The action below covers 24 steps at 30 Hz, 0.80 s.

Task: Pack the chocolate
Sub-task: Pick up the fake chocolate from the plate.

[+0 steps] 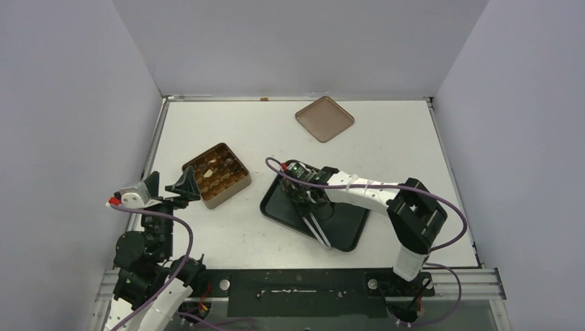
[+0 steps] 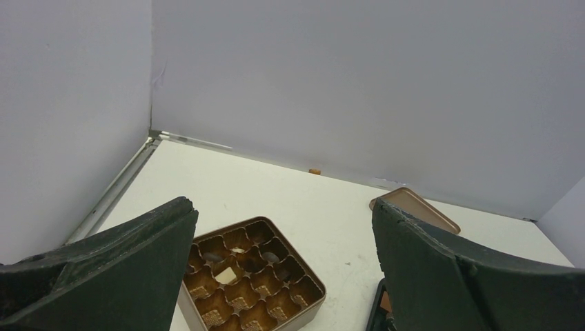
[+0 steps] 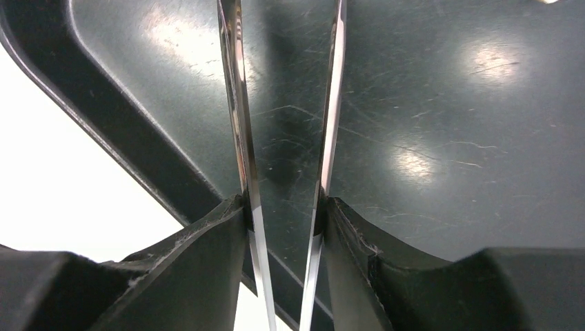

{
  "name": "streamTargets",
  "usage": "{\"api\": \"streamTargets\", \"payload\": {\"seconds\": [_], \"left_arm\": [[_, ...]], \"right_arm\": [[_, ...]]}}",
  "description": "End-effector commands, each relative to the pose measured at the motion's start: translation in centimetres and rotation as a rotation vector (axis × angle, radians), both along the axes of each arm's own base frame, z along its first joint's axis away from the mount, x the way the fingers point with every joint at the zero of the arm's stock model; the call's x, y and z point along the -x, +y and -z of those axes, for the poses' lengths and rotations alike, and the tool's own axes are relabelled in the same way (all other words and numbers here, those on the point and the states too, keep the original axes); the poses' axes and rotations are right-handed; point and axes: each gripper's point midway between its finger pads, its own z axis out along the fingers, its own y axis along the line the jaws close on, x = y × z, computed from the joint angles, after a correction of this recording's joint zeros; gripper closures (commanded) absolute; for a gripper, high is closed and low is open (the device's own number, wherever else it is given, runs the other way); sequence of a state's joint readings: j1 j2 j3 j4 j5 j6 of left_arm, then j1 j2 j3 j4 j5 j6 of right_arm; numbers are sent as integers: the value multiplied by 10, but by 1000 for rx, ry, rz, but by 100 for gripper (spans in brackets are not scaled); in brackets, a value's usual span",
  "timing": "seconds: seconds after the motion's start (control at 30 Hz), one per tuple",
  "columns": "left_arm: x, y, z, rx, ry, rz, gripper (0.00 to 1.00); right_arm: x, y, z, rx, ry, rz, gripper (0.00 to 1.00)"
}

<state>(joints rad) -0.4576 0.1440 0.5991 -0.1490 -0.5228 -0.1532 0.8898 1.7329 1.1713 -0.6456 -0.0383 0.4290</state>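
Gripping a pair of thin metal tongs (image 3: 238, 124) in the right gripper (image 3: 284, 203), narrowed onto the two blades and pressing on them from both sides. Points those blades out over the scratched floor of the black tray (image 3: 448, 152), far ends running off the top of the wrist view, so cannot tell what lies between the tips. Reaches in from the right side of the table (image 1: 227, 234) to the left half of the tray in the overhead view, with the shiny arms of the tongs slanting toward the tray's near edge. Hangs the left gripper (image 2: 281, 207) spread wide and holding nothing, above the table just on the near side of the gold-brown tin (image 2: 312, 303). Shows the chocolate (image 2: 225, 275) inside that tin: one cream-white piece in a middle cell, a couple of dark pieces in cells behind it. Cannot tell whether more pieces lie on the tray, hidden under the right wrist. Standing just left of the tray, apart from it: the tin. Lying flat near the back wall, well apart from both: the brown lid (image 1: 324, 118).
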Motion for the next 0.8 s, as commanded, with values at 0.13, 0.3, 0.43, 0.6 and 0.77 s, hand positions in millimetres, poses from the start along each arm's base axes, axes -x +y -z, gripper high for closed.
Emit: {"api": "streamTargets", "payload": {"seconds": [0.13,0.3,0.43,0.6,0.77], "left_arm": [[1,-2,-7,12,-22,11,3],[3,0,-7,19,-29,8,3],[3,0,-8,20,-30,10,3],[3,0,-7,20,-27,7,3],[3,0,-8,20,-31,11,2]], "right_arm": [[3,17,-7,-12,-13,-5,59],[1,17,-12,-9,-24,5,59],[-3,19,-14,-16,-38,6,64],[-10,14,-15,5,-64,23,66],[-11,5,-21,36,-81,46,62]]}}
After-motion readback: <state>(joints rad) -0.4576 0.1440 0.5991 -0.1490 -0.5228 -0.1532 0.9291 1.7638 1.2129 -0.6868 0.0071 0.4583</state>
